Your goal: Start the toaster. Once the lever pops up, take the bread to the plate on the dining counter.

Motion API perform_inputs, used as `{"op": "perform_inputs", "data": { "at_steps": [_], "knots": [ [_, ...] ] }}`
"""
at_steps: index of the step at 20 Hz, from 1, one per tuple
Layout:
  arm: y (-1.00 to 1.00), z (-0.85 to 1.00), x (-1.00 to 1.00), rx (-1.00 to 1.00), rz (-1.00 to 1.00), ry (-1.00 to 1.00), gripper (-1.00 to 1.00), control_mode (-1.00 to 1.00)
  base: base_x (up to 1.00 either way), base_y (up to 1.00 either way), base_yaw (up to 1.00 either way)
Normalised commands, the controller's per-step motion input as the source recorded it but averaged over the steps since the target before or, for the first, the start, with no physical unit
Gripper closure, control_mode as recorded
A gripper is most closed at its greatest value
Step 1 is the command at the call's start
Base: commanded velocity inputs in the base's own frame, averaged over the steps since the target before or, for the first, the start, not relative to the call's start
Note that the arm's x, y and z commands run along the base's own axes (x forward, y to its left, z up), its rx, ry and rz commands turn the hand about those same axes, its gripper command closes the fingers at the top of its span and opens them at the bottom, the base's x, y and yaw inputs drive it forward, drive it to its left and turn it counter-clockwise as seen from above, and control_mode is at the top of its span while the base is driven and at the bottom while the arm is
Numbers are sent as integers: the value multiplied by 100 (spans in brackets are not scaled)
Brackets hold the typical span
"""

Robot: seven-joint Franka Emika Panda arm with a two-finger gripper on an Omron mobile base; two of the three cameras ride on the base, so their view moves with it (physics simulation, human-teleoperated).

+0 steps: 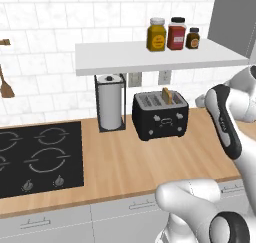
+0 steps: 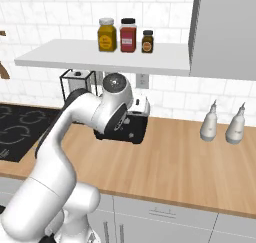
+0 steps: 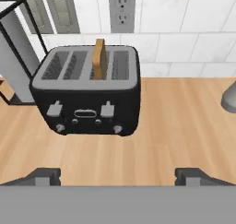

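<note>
The black toaster stands on the wood worktop against the tiled wall, and my arm partly covers the toaster in the right base view. One slice of bread stands upright in a right-hand slot, its top poking well above the toaster. In the hand view the toaster faces me with both grey levers and small silver knobs showing, and the bread rises from the third slot. My gripper hangs open in front of the toaster, a short way off, with nothing between its fingers. The plate and the dining counter are out of view.
A paper towel roll in a black wire holder stands just left of the toaster. The black hob lies further left. A white shelf with three jars hangs above. Two white bottles stand to the right.
</note>
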Motion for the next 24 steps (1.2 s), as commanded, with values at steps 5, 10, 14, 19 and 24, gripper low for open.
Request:
{"op": "perform_inputs", "data": {
  "at_steps": [5,10,14,19,24],
  "knots": [
    [-34,-46,77,0,0,-5,-100,-100,0,0,0],
    [-3,-57,64,0,0,0,-100,-100,0,0,0],
    [0,-40,56,0,0,0,-100,-100,0,0,0],
    [0,-14,46,0,0,0,-100,-100,0,0,0],
    [0,-1,23,0,0,0,-100,-100,0,0,0]
  ]
}}
